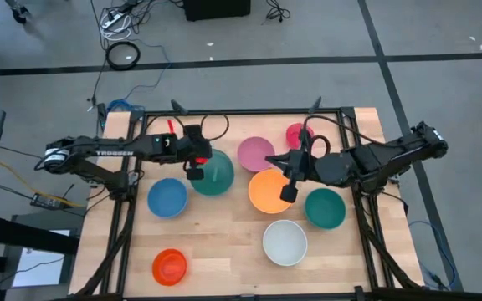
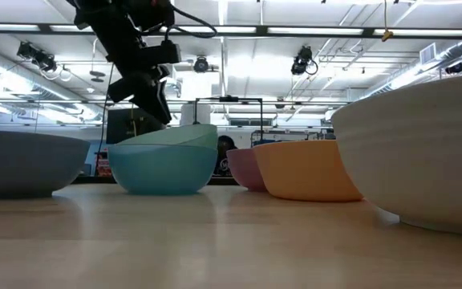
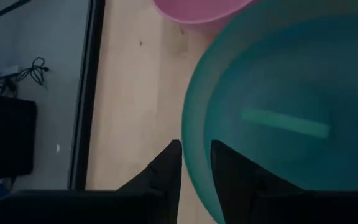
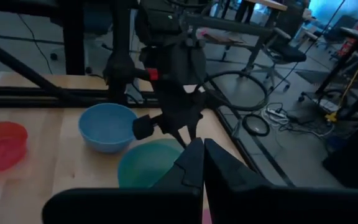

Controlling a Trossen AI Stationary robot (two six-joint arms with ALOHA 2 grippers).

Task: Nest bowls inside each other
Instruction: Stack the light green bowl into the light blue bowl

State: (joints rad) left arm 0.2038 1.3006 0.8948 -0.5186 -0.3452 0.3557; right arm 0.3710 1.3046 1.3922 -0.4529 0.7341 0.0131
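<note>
My left gripper (image 1: 195,173) is at the left rim of a green bowl (image 1: 213,174) in the table's middle and is part open around that rim. In the low view this bowl (image 2: 163,164) shows a slanting green rim above a paler blue-green wall. That wall is a second bowl. My right gripper (image 1: 289,192) hangs shut and holds nothing, raised over the right edge of the orange bowl (image 1: 269,191). Blue (image 1: 167,198), pink (image 1: 256,153), magenta (image 1: 297,134), teal (image 1: 325,207), white (image 1: 284,242) and red-orange (image 1: 170,266) bowls stand singly on their bases. My left gripper (image 3: 196,163) is around the green bowl's rim (image 3: 190,140) on the bowl's left side, with one finger inside the bowl and one outside. The fingers slant down from the table's left. The bowl's base is inside the second bowl, and its rim slants upward toward the right.
A black frame (image 1: 124,209) runs round the wooden tabletop. Bare wood lies between the blue and white bowls (image 1: 224,234) and along the near edge. Cables and floor lie beyond the far edge.
</note>
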